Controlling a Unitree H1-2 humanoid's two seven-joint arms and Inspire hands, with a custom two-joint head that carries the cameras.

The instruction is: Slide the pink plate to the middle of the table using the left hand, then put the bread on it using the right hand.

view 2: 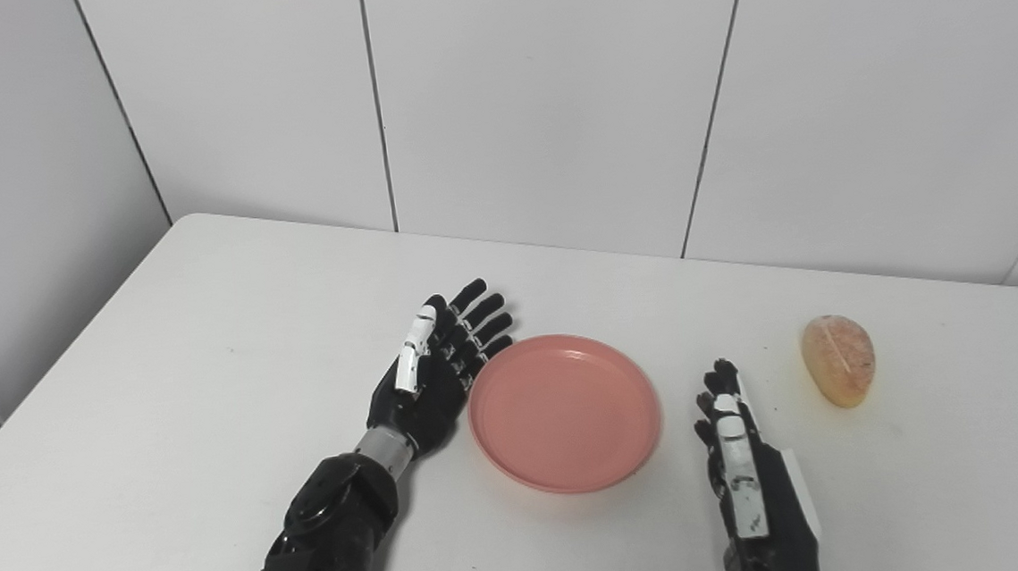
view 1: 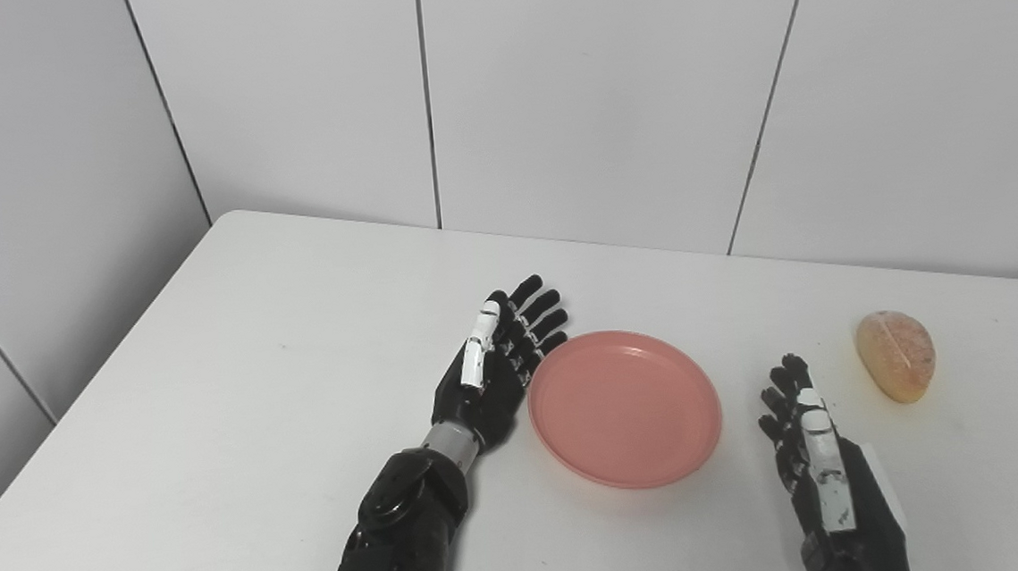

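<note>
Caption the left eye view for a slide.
Open left hand beside pink plate; open right hand short of the bread.

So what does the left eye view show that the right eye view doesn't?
Only the left eye view: a wider stretch of the left side wall, with more of the tile seam low on it.

Only the right eye view: the table's rounded far right corner, and more bare surface right of the bread.

Both: the left robot hand open beside the left rim of the pink plate, the right robot hand open, holding nothing, between the plate and the bread, and the bread lying apart on the table, not yet on the plate.
</note>
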